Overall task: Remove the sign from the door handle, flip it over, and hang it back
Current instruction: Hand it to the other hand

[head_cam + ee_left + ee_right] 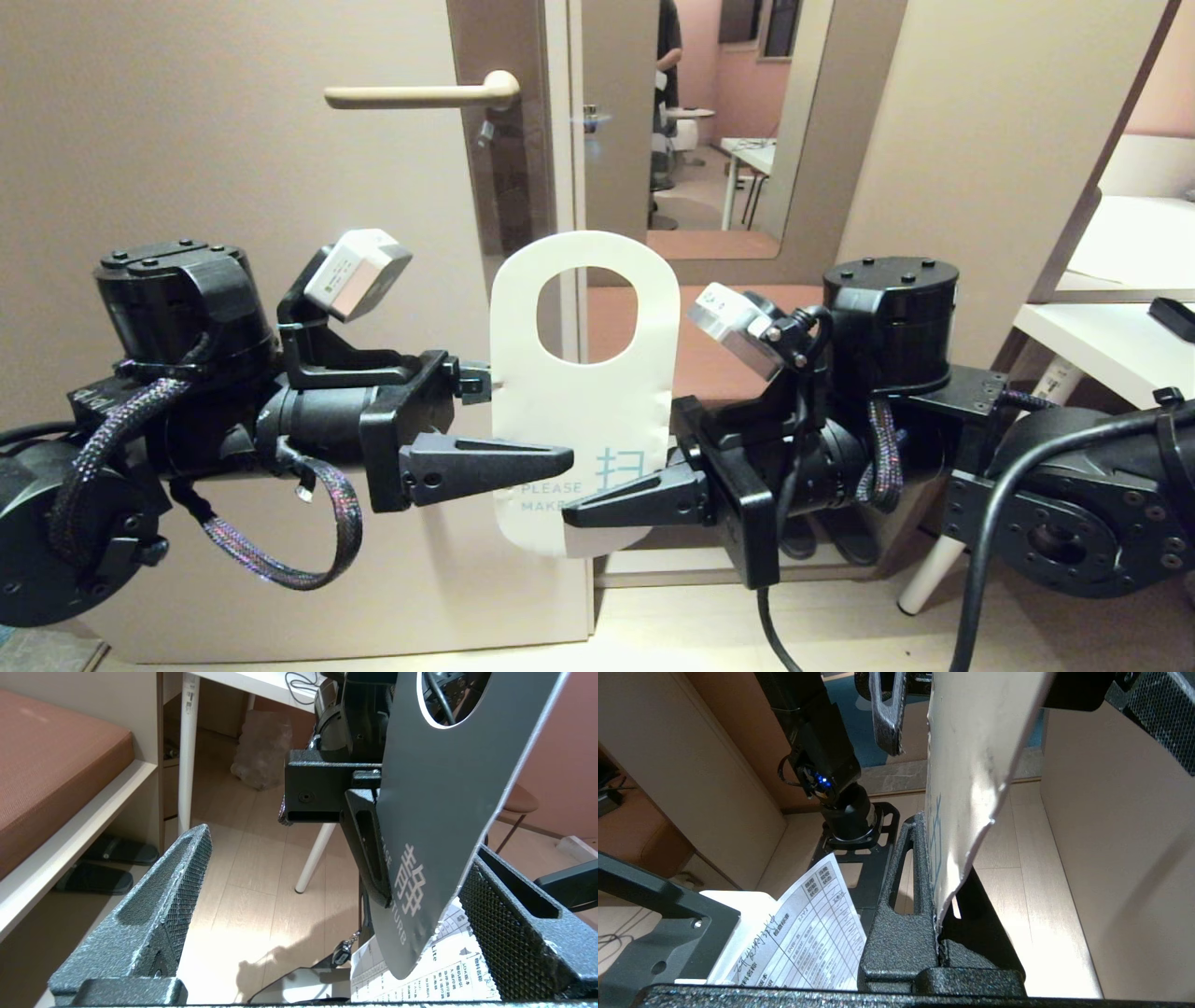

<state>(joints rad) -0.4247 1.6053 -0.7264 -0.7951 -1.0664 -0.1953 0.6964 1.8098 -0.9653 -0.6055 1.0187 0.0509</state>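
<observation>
right gripper (pixel 597 509) jaws clamp the sign (pixel 583 392) (white face reads "please mak…", seemingly cut off); left gripper (pixel 532 420) jaws wide.

Both arms are matte black with round, screw-studded joint caps (pixel 890 273) and braided purple-flecked cable sleeves (pixel 280 560). Each wrist carries a white-grey boxy camera (pixel 358 271). The wedge-shaped black fingers (pixel 154 924) have cross-hatched textured pads.

Sign (pixel 579 411) below door handle (pixel 420 94)
</observation>
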